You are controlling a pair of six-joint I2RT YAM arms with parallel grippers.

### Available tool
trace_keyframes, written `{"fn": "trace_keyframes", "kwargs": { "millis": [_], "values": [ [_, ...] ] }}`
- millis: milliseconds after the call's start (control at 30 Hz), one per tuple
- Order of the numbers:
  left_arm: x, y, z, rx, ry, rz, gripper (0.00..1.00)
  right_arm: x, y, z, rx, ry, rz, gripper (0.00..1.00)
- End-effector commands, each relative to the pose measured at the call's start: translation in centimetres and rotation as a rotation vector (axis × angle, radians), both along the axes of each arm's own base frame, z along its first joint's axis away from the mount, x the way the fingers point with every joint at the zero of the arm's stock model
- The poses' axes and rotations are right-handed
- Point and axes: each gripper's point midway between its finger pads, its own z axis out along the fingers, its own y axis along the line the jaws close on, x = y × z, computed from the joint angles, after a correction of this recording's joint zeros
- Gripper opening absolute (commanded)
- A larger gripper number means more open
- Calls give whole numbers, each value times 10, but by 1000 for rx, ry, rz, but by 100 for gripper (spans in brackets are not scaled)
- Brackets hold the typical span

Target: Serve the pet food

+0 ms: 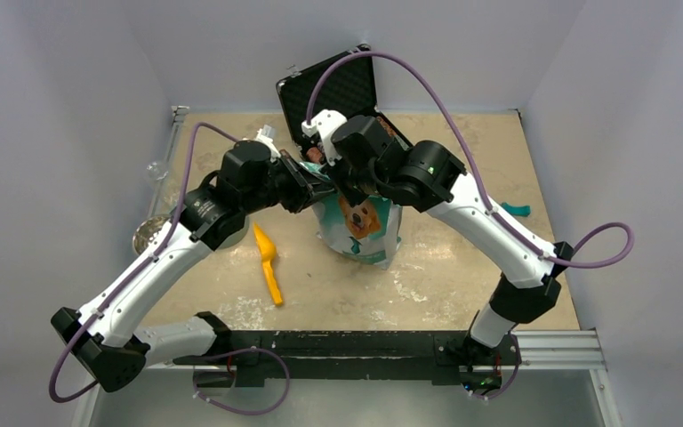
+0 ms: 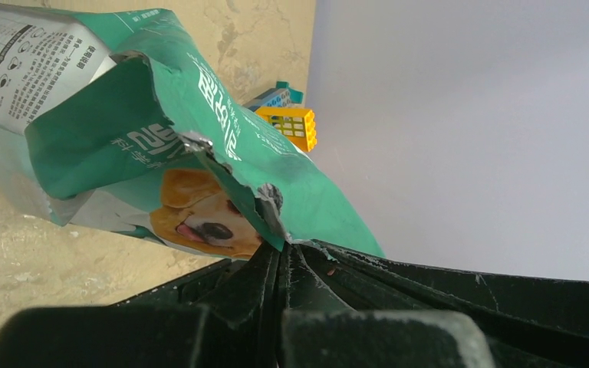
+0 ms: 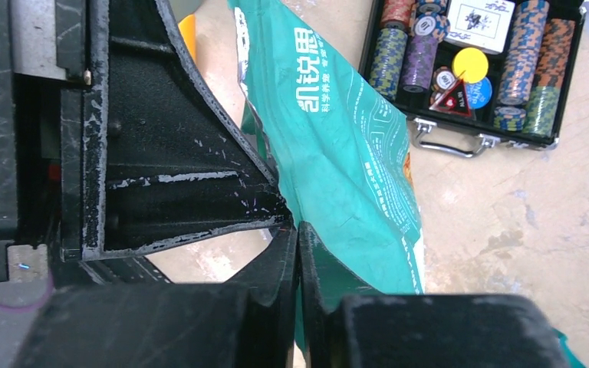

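Note:
The teal-green pouch (image 1: 361, 228) with the golden retriever's face stands at the table's middle. My left gripper (image 1: 318, 189) is shut on the pouch's torn top edge from the left; in the left wrist view (image 2: 284, 245) the jaws pinch the ragged foil rim of the pouch (image 2: 123, 138). My right gripper (image 1: 345, 185) is shut on the same top edge from the right; in the right wrist view (image 3: 297, 228) the jaws clamp the pouch (image 3: 337, 153). The two grippers sit close together above the pouch. No kibble shows.
An orange scoop (image 1: 269, 263) lies left of the pouch. A metal bowl (image 1: 150, 234) sits at the table's left edge. An open black case of poker chips (image 1: 338, 89) (image 3: 468, 69) stands behind. A yellow toy block (image 2: 291, 126) and a teal piece (image 1: 516, 210) lie to the right.

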Motion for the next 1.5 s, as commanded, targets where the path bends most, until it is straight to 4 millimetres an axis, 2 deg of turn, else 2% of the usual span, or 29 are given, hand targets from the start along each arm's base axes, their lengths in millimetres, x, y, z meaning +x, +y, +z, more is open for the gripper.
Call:
{"fn": "trace_keyframes", "kwargs": {
  "millis": [0,67,167,233,300,367,433,567,700,800,833,900,1033,1100,1167,1200,1300,1400,1467],
  "values": [
    [20,12,9,19,-54,104,0,6,-3,4,-63,-75,16,13],
    [16,12,12,6,-41,96,0,9,-5,0,-83,-91,5,20],
    [4,24,7,48,104,148,0,14,-8,-4,-118,-128,-21,21],
    [-6,32,-3,126,201,154,0,21,-9,-6,-143,-168,-60,17],
    [-10,32,-6,151,244,144,0,33,-16,-2,-213,-242,-113,1],
    [-15,36,-15,191,291,151,0,42,-23,4,-253,-299,-188,0],
    [-18,39,-27,229,330,150,0,50,-37,19,-264,-369,-295,0],
    [-27,45,-58,278,391,154,0,53,-61,67,-164,-462,-455,0],
    [-33,44,-83,253,405,138,0,48,-69,100,-57,-486,-490,0],
    [-35,44,-88,254,408,129,0,47,-70,113,-6,-510,-478,0],
    [-33,44,-84,254,387,126,0,46,-67,113,1,-502,-457,0],
    [-24,43,-62,253,282,109,0,39,-56,108,25,-459,-375,0],
    [-10,30,-15,200,75,32,0,14,-34,81,57,-307,-178,0],
    [-12,17,7,124,-6,-38,0,6,-31,63,34,-248,-143,16],
    [-18,10,16,91,-26,-88,0,6,-34,44,-22,-200,-167,37],
    [-22,9,18,78,-28,-106,0,8,-36,36,-50,-185,-191,43],
    [-34,10,24,56,-33,-140,0,8,-38,28,-76,-147,-226,54],
    [-42,18,33,49,-77,-137,0,8,-35,27,-58,-133,-223,61],
    [-45,21,39,46,-101,-140,0,11,-35,28,-57,-138,-235,71]
  ]
}}
